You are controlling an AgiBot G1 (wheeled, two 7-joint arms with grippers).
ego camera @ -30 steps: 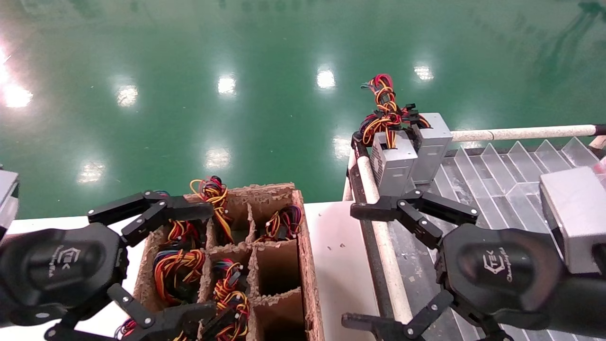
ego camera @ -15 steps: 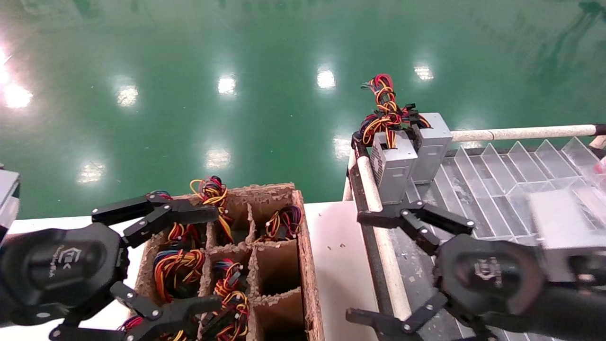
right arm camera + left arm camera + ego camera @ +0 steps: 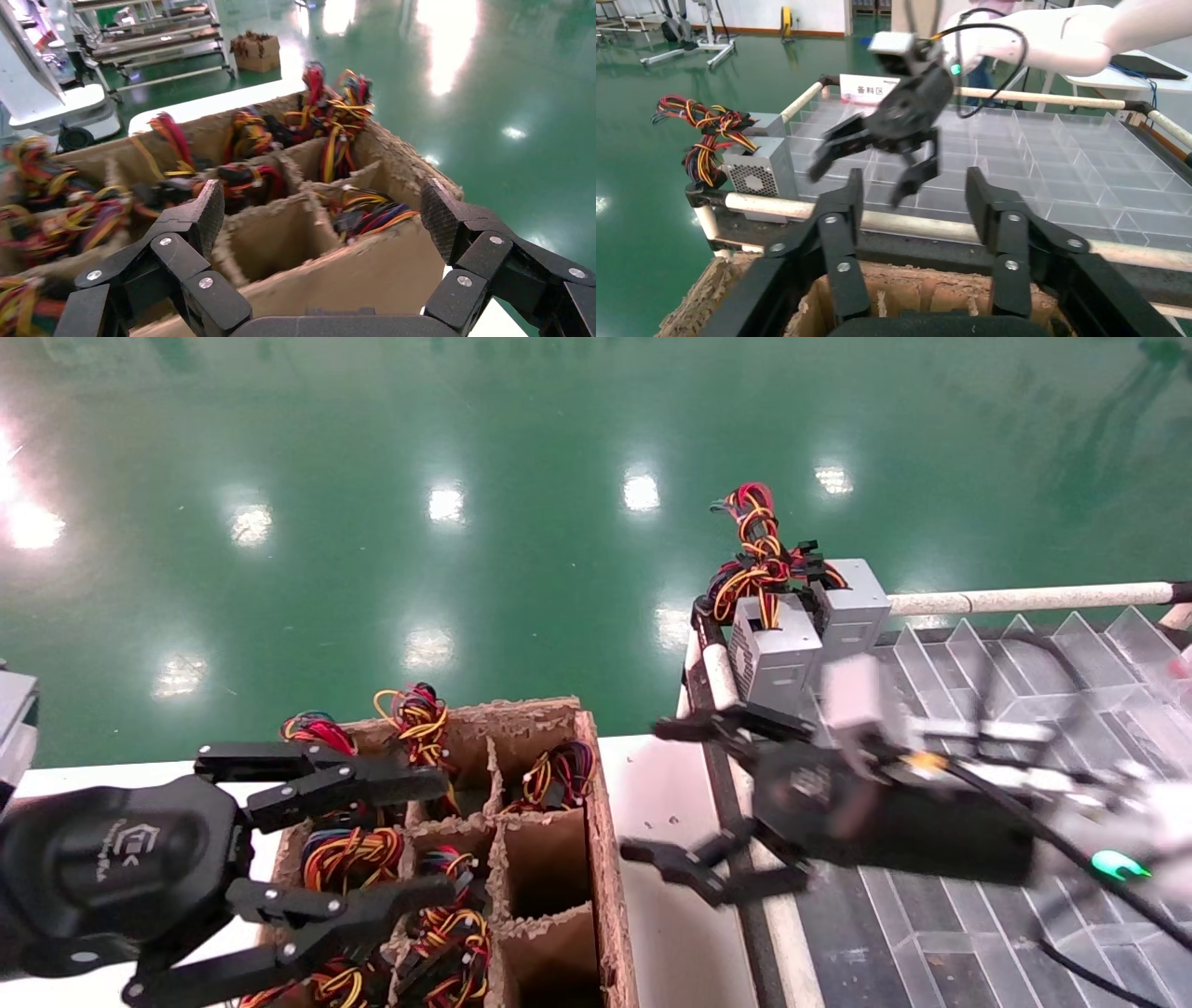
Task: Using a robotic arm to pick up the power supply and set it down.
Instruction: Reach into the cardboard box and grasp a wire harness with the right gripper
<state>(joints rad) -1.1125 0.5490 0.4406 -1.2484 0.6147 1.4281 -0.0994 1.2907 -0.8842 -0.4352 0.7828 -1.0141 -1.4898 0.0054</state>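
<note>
Two grey power supplies [image 3: 778,658] [image 3: 761,168] stand on the rack's far-left corner, their coloured wires [image 3: 756,547] sticking up. More wire bundles [image 3: 349,859] [image 3: 365,207] fill compartments of the brown cardboard divider box [image 3: 605,859] [image 3: 337,274]. My right gripper [image 3: 652,789] [image 3: 323,214] [image 3: 859,179] on the white robotic arm [image 3: 1117,865] is open and empty, pointing at the box's right wall. My left gripper [image 3: 438,840] [image 3: 916,203] hangs open and empty over the box's left compartments.
A clear divided tray [image 3: 1006,663] [image 3: 1053,161] covers the rack behind a padded rail [image 3: 1024,598]. The white table [image 3: 666,859] runs between box and rack. Green floor lies beyond.
My right arm swung left from over the tray to the box's right wall, its gripper turning toward the box. The left gripper rotated slightly and its fingers came a little closer.
</note>
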